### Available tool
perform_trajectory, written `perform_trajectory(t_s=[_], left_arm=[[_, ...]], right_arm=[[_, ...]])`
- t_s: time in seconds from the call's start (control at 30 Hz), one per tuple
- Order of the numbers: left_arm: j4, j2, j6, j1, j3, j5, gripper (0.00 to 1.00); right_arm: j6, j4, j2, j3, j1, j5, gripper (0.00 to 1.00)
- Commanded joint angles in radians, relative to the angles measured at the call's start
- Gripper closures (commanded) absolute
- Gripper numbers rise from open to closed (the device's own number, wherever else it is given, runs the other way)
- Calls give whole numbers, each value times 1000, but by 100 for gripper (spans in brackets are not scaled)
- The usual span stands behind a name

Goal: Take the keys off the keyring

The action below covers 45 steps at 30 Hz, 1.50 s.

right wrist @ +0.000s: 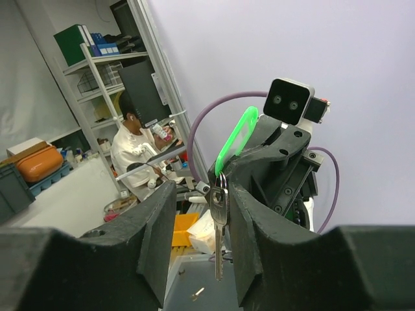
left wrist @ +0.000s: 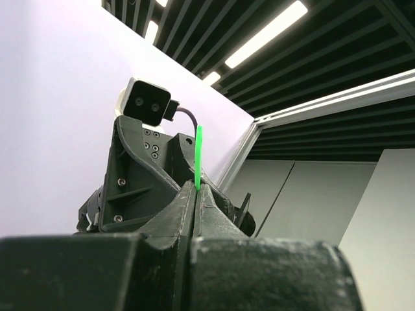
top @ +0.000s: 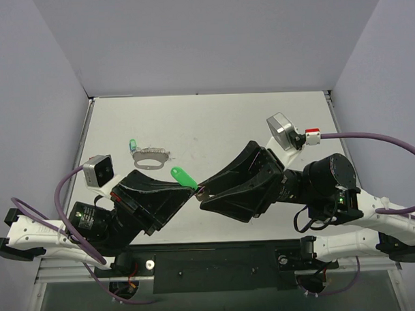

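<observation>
Centrally, above the tabletop (top: 261, 119), the left gripper (left wrist: 196, 192) has its fingers pinched tight on a flat green tag (right wrist: 237, 139). From the tag's lower end a small ring (right wrist: 220, 176) carries a silver key (right wrist: 218, 210). The right gripper (right wrist: 202, 186) faces it with its fingers partly apart on either side of that key, and a clear gap shows on one side, so they grip nothing. Farther back on the left, a grey metal piece with an oval hole and a coiled upper edge lies flat just beside a small green and blue piece.
</observation>
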Motion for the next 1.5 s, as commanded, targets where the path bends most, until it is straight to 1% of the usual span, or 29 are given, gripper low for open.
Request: perform_trajectory(t_s=[0.0,0.1,0.23,0.27,0.3,0.33,0.37,0.5,0.53,0.63,0.77,0.83,0.87,0.9,0.93,0.97,1.0,1.03,1.07,1.1,1.13,1.17,1.2,1.23,1.27,1.3,1.37,1.47], left_arm=[[-6,0,29,4,45,-25,100],[-11,-1,32,4,46,-26,100],[-15,-1,37,4,48,-23,100],[-15,0,38,4,46,-25,100],[-15,0,38,4,45,-25,100],[-14,-1,37,4,46,-23,100],[-12,-1,38,4,46,-23,100],[-14,-5,43,4,45,-18,100],[-15,-3,44,4,45,-18,100],[-17,-3,49,1,42,-20,100],[-27,-15,58,2,33,-22,100],[-47,-32,61,2,19,-29,81],[-70,-40,64,1,11,-37,59],[-86,-63,64,2,8,-44,47],[-131,-76,63,2,2,-58,36],[-161,-104,61,2,-1,-64,31],[-232,-119,58,1,2,-90,26],[-270,-145,55,2,3,-104,24],[-337,-155,58,2,12,-126,23],[-392,-172,58,2,25,-136,23],[-490,-175,58,1,57,-156,22],[-553,-181,63,1,77,-169,22],[-660,-181,66,2,112,-184,22],[-702,-176,79,2,129,-190,23],[-786,-175,92,2,164,-190,24],[-825,-163,103,2,184,-192,28],[-1001,-135,127,2,247,-177,34],[-1103,-78,175,1,337,-121,38]], right_arm=[[0,90,-9,9,-4,-17,68],[-4,86,-10,4,-4,-7,69],[-4,83,-9,1,-4,10,74],[-4,81,-9,3,-6,10,78],[-3,81,-6,4,-4,12,80],[-3,77,-7,7,-4,12,90],[-4,73,-6,7,-6,19,91],[-1,75,-10,4,-6,21,93],[0,72,-10,4,-6,24,96],[-1,43,-10,12,-6,35,100],[-14,-23,-6,26,-7,47,100],[-33,-80,-10,35,-7,62,100],[-53,-104,-18,35,-6,73,100],[-66,-161,-24,41,-6,81,100],[-96,-198,-35,44,-6,94,100],[-113,-262,-43,52,-6,101,100],[-138,-288,-49,59,-6,108,100],[-154,-364,-55,73,-6,116,100],[-194,-403,-60,84,-6,130,100],[-210,-493,-63,102,-7,136,100],[-242,-529,-66,113,-6,151,100],[-272,-607,-64,137,-6,154,100],[-285,-640,-67,145,-9,145,100],[-306,-690,-67,162,-9,141,100],[-316,-713,-70,170,-7,128,100],[-332,-748,-70,178,-9,115,100],[-355,-795,-73,193,-12,81,100],[-392,-856,-73,208,-15,33,100]])
